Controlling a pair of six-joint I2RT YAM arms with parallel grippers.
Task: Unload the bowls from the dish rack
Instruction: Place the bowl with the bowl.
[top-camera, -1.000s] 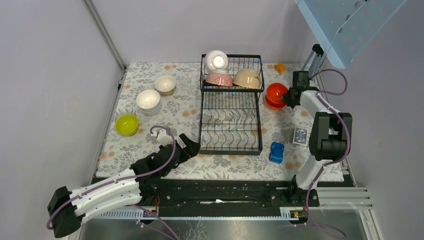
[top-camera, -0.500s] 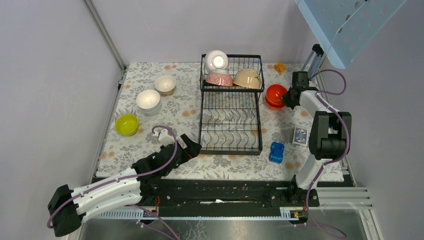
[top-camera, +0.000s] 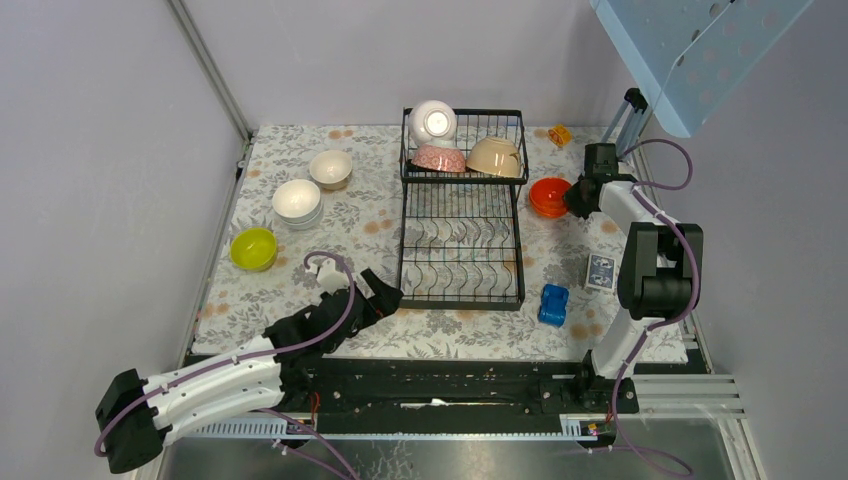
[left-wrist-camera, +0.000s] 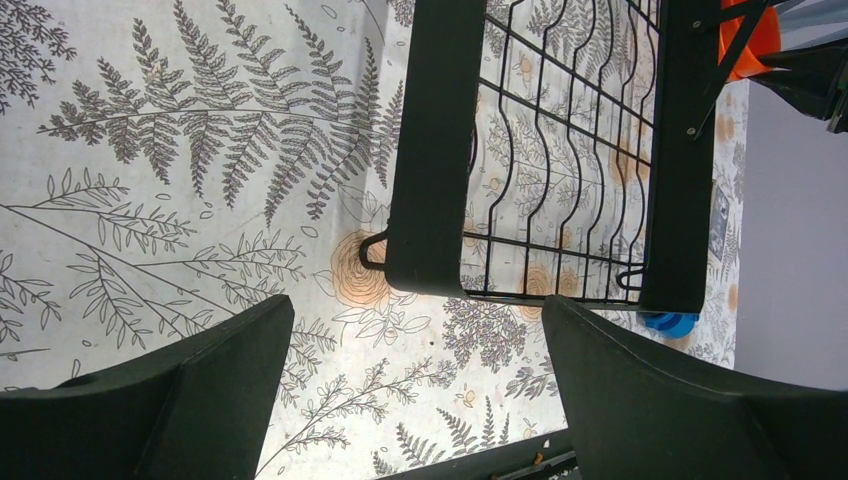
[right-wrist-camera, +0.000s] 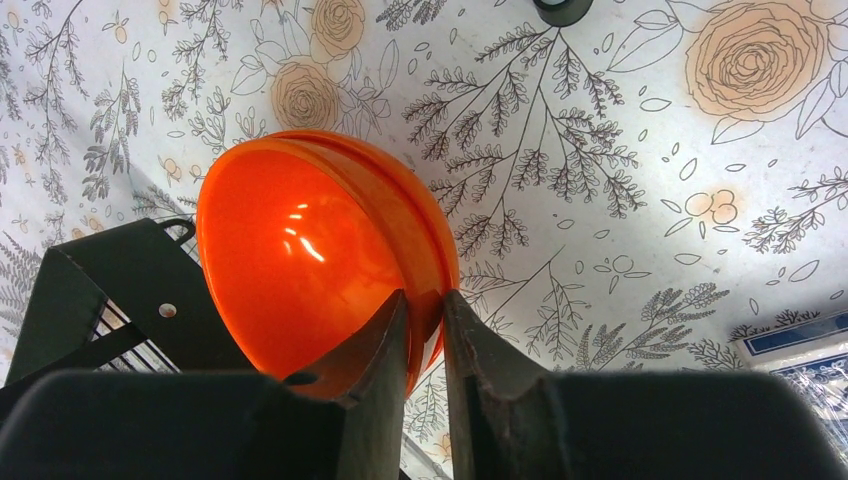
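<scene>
The black wire dish rack (top-camera: 460, 240) (left-wrist-camera: 430, 150) stands mid-mat. Its raised back basket holds a white bowl (top-camera: 432, 122), a pink-patterned bowl (top-camera: 439, 158) and a beige bowl (top-camera: 494, 157). Right of the rack an orange bowl (top-camera: 550, 196) (right-wrist-camera: 310, 250) rests flat inside another orange one. My right gripper (top-camera: 572, 197) (right-wrist-camera: 425, 300) straddles its rim, open by a narrow gap. On the left of the mat sit a cream bowl (top-camera: 330, 167), stacked white bowls (top-camera: 297, 200) and a yellow-green bowl (top-camera: 253, 248). My left gripper (top-camera: 385, 292) (left-wrist-camera: 415, 310) hangs wide open and empty by the rack's near-left corner.
A blue toy block (top-camera: 553, 303) and a patterned card (top-camera: 599, 271) lie near the rack's front right. A small orange object (top-camera: 560, 134) sits at the back right. A blue perforated panel (top-camera: 690, 50) overhangs the right corner. Walls close in on both sides.
The orange bowl has gone from tilted in the right gripper to lying flat in the lower orange bowl, and the right jaws have parted slightly. The left arm has barely moved.
</scene>
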